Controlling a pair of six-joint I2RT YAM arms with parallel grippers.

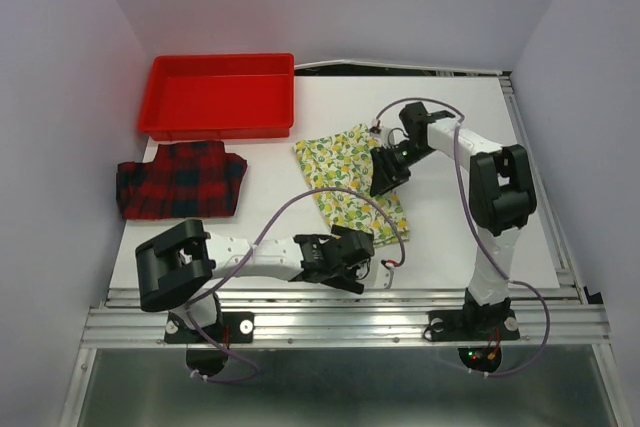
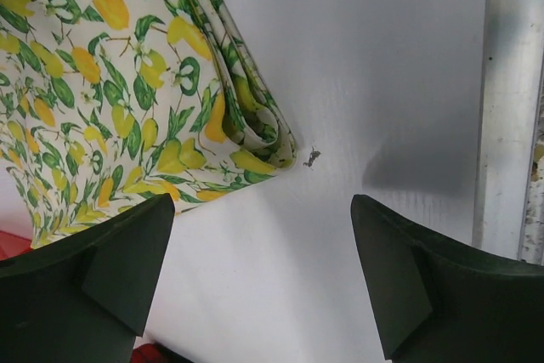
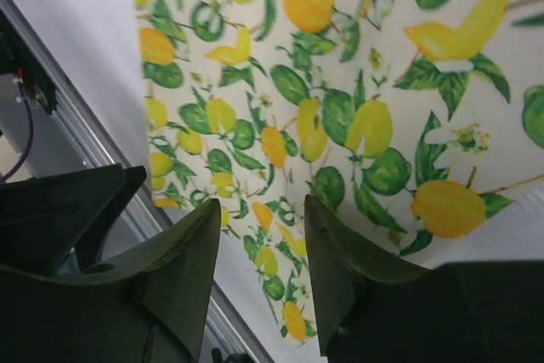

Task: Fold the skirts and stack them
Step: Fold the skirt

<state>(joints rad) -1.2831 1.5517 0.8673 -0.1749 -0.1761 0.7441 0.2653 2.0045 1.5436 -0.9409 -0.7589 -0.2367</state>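
From above, the lemon skirt (image 1: 335, 165) lies mid-tabletop, slanting from the far middle toward the near edge. The plaid skirt (image 1: 180, 179) sits well apart at the left edge, just in front of the tray (image 1: 222, 130) in the far left corner. The left gripper (image 1: 362, 257) is low by the lemon skirt's near corner. The right gripper (image 1: 385, 179) hangs over its right side.

At the left wrist, the left gripper (image 2: 259, 210) is spread wide with only bare tabletop (image 2: 382, 82) between its fingers. The skirt's layered corner (image 2: 285, 155) lies just ahead and to one side, its folded plies showing. I'd say the lemon skirt is mid-fold. To take that corner well, the fingers should slide in low and close over every ply, not just the top one, or the fold will spill open.

At the right wrist, the right gripper (image 3: 261, 210) has only a narrow gap, and flat lemon print (image 3: 340, 82) shows through it. I see nothing pinched. It hovers over the cloth, with the table's rail (image 3: 85, 99) off to one side. It should come straight down onto an edge rather than mid-panel. Both grippers should then lift level and together, so the cloth carries over without dragging or twisting.
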